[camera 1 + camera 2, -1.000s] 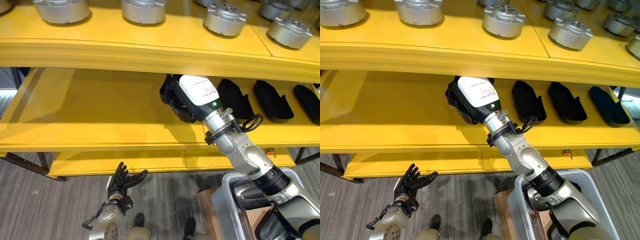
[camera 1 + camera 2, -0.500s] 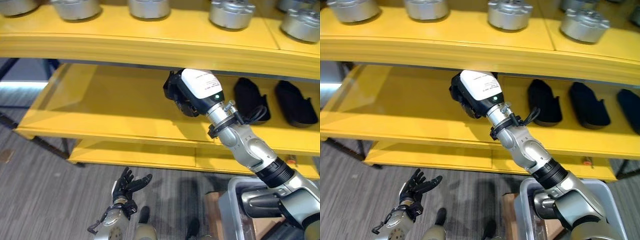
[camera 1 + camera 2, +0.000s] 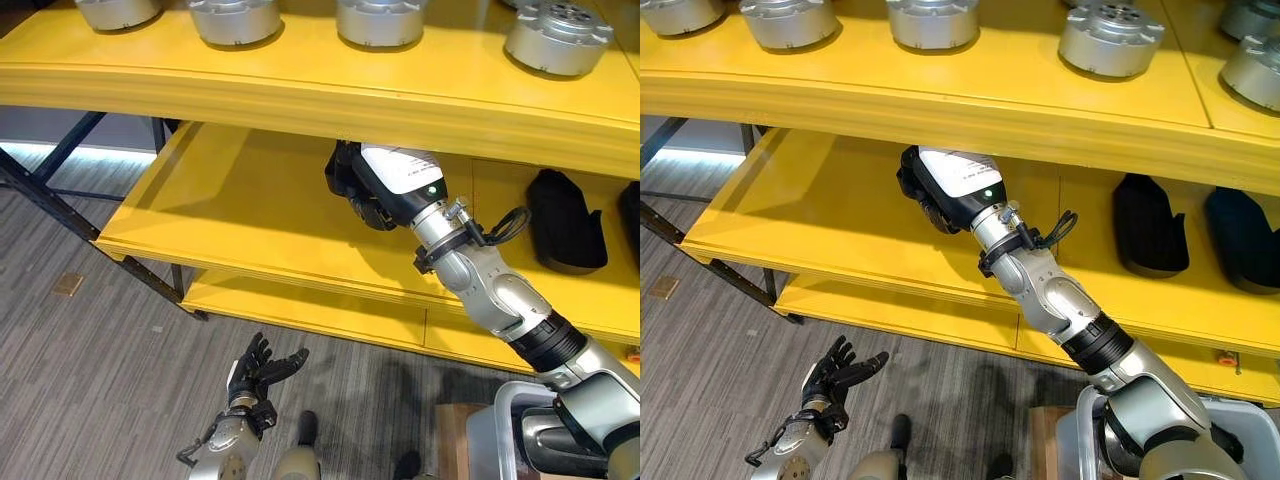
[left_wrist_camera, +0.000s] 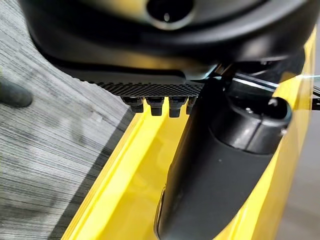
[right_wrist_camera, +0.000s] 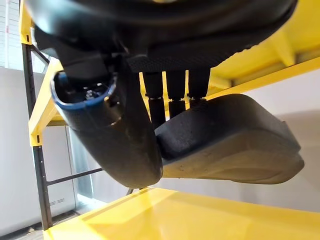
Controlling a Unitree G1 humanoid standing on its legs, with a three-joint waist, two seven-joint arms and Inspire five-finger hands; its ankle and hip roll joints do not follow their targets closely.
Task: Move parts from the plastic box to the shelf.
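My right hand reaches in over the yellow middle shelf, just under the upper shelf's front edge. In the right wrist view its thumb and fingers are curled round a black, shoe-shaped part, held a little above the shelf board. More black parts lie in a row on the same shelf to the right. My left hand hangs low over the floor with its fingers spread and nothing in it.
Several silver round parts stand on the top shelf. The grey plastic box sits at the lower right beside my right arm. The left stretch of the middle shelf is bare. Dark shelf legs stand at the left.
The camera has swung left, so the whole picture has shifted right. My right hand stays under the upper shelf with the black part; the left hand stays low and open.
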